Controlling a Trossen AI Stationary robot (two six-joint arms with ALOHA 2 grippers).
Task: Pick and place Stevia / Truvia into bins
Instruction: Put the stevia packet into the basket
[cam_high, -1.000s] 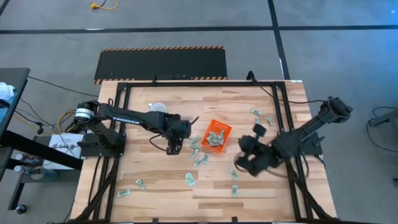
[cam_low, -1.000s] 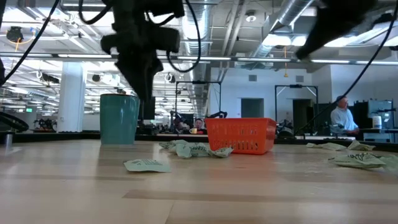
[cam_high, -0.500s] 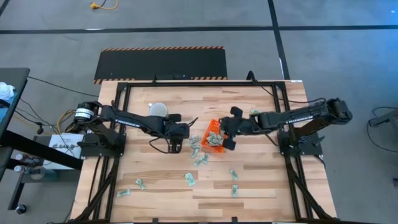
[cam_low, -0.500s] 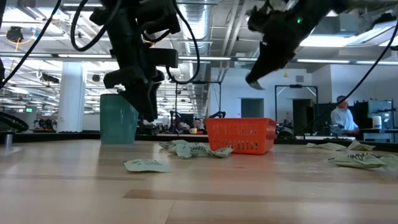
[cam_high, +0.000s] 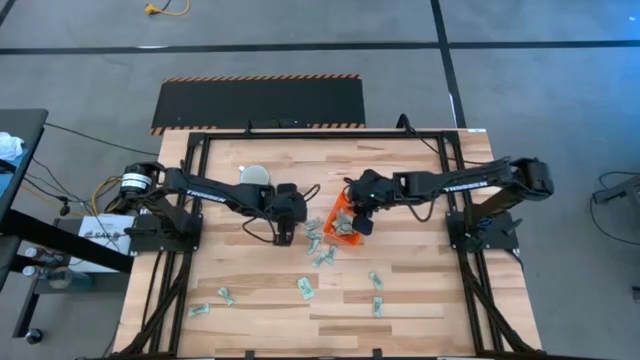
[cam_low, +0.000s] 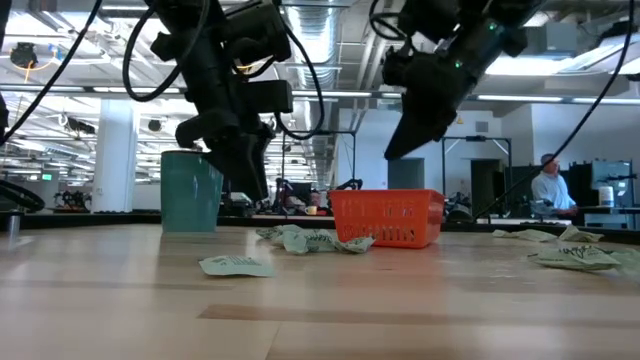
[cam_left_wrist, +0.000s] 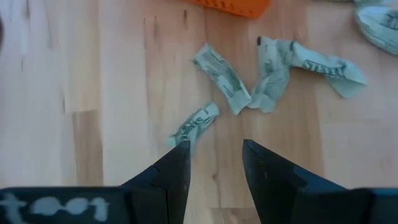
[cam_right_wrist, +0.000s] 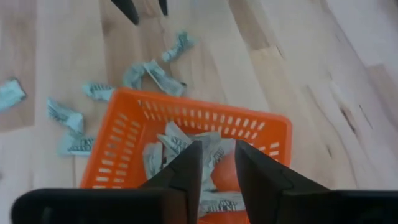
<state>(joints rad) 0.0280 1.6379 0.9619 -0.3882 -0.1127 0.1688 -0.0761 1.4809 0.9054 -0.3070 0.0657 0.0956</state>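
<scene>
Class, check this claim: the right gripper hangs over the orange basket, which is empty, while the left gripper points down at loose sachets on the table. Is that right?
Not quite. The orange basket is not empty: the right wrist view shows several sachets lying in it. The rest holds: the right gripper hangs over it, and the left gripper points down at loose sachets on the table.

My two arms are dark, slim and jointed, white lettering along the left forearm (cam_high: 205, 187), reading "TROSSEN". Loose black cables loop off both. My left gripper (cam_left_wrist: 214, 163) and right gripper (cam_right_wrist: 216, 163) have tapered, matte black fingers.
</scene>
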